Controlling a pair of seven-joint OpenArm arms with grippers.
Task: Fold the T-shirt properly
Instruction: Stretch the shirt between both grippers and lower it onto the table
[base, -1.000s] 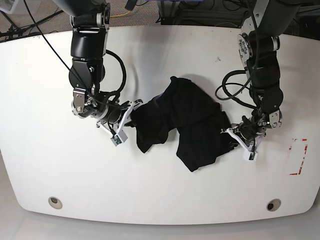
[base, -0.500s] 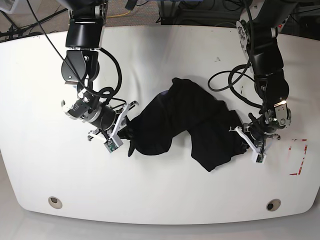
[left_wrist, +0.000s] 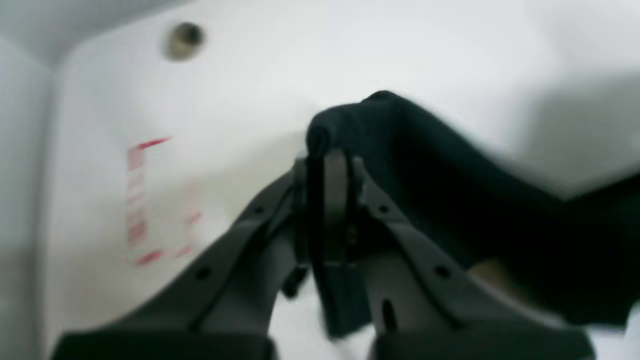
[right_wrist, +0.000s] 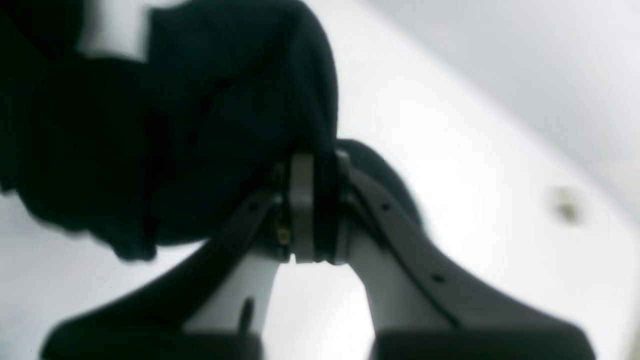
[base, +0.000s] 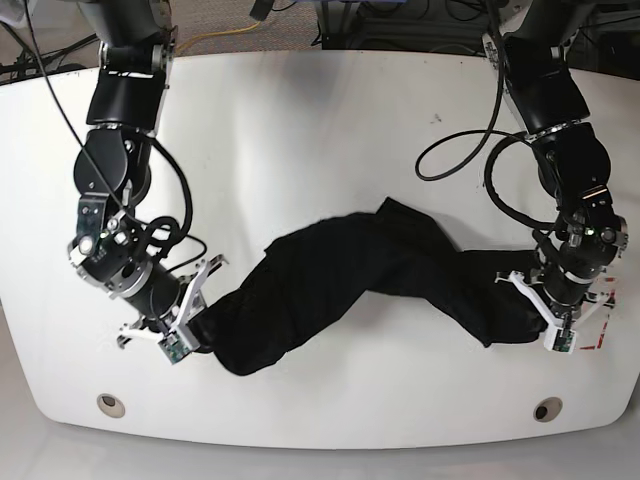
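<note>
The black T-shirt (base: 370, 270) hangs stretched into a long twisted band above the white table, between the two arms. My left gripper (base: 532, 312), on the right of the base view, is shut on the shirt's right end. Its wrist view shows the fingers (left_wrist: 336, 175) pinching a fold of black cloth (left_wrist: 450, 170). My right gripper (base: 197, 335), at the lower left, is shut on the other end. In the right wrist view the pads (right_wrist: 302, 200) clamp a bunched edge of the cloth (right_wrist: 200, 125). No neck patch shows.
A red tape rectangle (base: 603, 318) marks the table (base: 320, 110) at the right, partly behind my left arm, and shows again as red tape (left_wrist: 145, 200). Two round holes (base: 111, 404) (base: 546, 409) sit near the curved front edge. Cables lie beyond the back edge.
Both arms have swung outward and toward the front edge, each holding its end. The bunched shirt has been drawn out into a long band.
</note>
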